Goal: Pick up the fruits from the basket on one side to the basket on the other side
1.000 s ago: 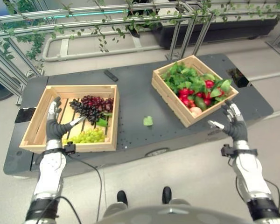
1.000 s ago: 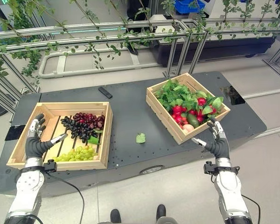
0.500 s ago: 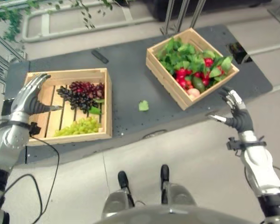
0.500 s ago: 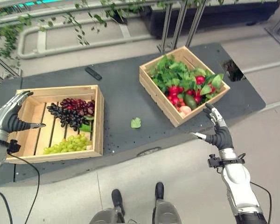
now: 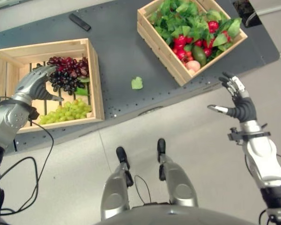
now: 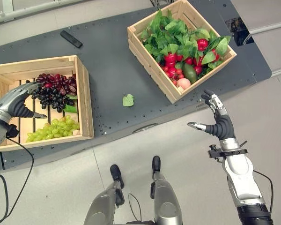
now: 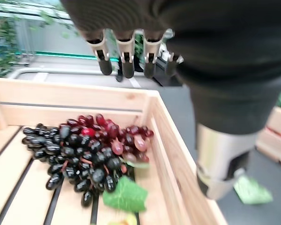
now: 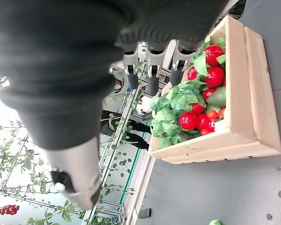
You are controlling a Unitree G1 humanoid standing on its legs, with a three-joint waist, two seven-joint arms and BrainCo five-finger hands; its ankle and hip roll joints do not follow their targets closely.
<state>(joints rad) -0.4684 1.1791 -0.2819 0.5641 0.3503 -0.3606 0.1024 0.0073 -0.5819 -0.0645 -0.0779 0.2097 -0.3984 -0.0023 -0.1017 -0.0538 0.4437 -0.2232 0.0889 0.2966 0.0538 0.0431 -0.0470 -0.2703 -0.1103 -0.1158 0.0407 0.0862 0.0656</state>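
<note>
Bright, even light, soft shadows; wrist views blur close up.

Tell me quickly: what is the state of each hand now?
Left hand: open, holding nothing, over the dark grapes.
Right hand: open, holding nothing.

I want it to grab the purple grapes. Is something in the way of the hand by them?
Nothing visible is. The left hand hovers open over the left crate, right above the dark grapes. Between fingers and grapes there is just air; the green grapes lie apart, nearer the crate's front.
</note>
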